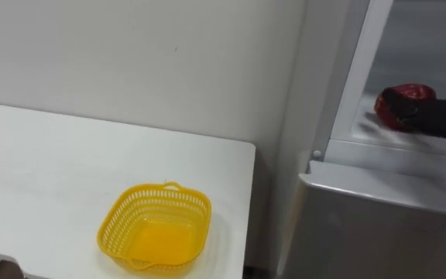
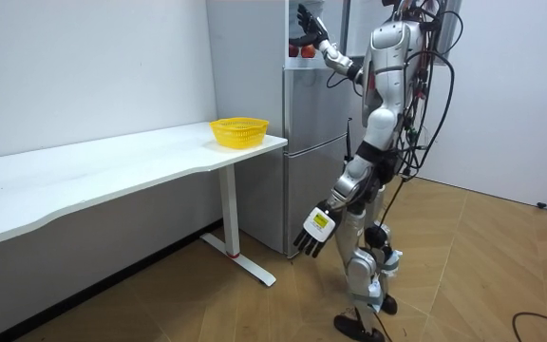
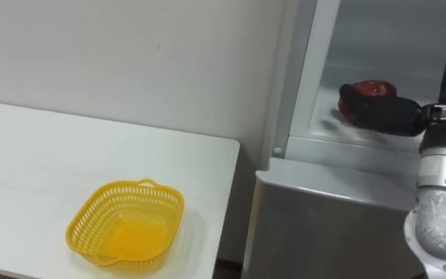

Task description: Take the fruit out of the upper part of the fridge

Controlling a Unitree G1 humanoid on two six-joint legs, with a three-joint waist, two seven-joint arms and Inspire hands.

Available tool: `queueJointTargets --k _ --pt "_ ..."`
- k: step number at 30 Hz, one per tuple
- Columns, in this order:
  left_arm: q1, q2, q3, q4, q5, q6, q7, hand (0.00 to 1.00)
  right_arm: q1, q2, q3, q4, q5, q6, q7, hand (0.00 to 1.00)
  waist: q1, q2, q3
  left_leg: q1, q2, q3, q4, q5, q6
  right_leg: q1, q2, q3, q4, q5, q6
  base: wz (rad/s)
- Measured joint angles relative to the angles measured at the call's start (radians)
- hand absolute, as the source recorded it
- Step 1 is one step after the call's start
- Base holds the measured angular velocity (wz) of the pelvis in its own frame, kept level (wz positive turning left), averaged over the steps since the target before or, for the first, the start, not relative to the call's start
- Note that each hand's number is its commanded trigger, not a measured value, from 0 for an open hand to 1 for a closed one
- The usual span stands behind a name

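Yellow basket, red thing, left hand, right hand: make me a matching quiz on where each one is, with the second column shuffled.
Column one
1. yellow basket
2. red thing
3. left hand
4. right hand

Column two
A. hanging low beside the robot's leg
B. on the white table, near the end next to the fridge
C. resting on the shelf inside the open upper fridge
D. raised, reaching into the upper fridge at the red thing

Pairs: 1-B, 2-C, 3-A, 4-D

No legible text or labels.
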Motion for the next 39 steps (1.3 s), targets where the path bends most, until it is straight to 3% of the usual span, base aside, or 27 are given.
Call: queueJointTargets --k 17,39 --pt "0.0 0.019 0.003 -0.007 0.07 0.045 -0.032 0.0 -0.083 -0.027 0.059 0.203 -0.006 0.021 0.14 0.0 -0.002 -0.012 0.001 -0.007 -0.002 -0.003 0.005 0.0 0.0 0.0 -0.007 -0.031 0.0 0.0 0.0 0.01" --pt "0.016 0.02 0.002 -0.04 0.148 0.06 -0.04 0.0 -0.091 -0.047 0.066 0.203 0.006 0.033 0.208 0.0 0.001 -0.012 0.0006 -0.007 -0.002 -0.001 0.011 0.0 0.0 0.003 -0.009 -0.03 0.001 0.0 0.0 0.0"
